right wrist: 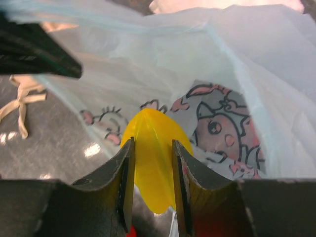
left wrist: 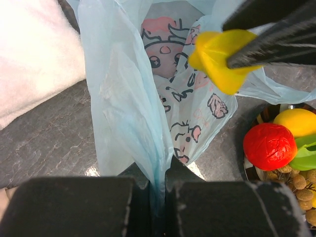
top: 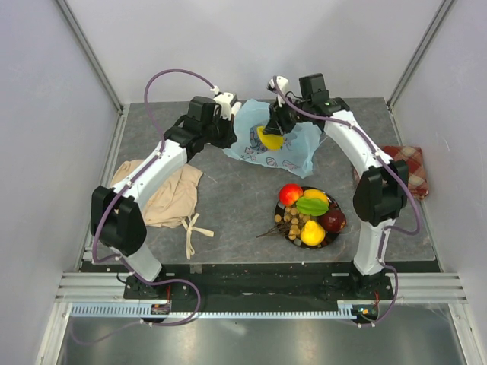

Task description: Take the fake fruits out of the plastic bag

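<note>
The light-blue plastic bag (top: 285,148) with its pink cartoon print lies at the back middle of the table. My left gripper (left wrist: 160,170) is shut on the bag's (left wrist: 128,98) edge and holds the mouth up. At that mouth my right gripper (right wrist: 153,148) is shut on a yellow ridged fake fruit (right wrist: 154,168), whose tip sticks out past the fingers. The same fruit (top: 269,138) shows in the top view, and in the left wrist view (left wrist: 217,61). Other fake fruits sit on a dark plate (top: 332,238): a red apple (top: 290,194), a green piece (top: 312,205), a yellow pear (top: 312,233), a dark-red piece (top: 332,220) and a brown berry cluster (top: 289,222).
A beige cloth (top: 163,194) with ties lies on the left under my left arm. A red checkered cloth (top: 411,169) is at the right edge. A white cloth (left wrist: 34,59) lies behind the bag. Walls close in the table on three sides.
</note>
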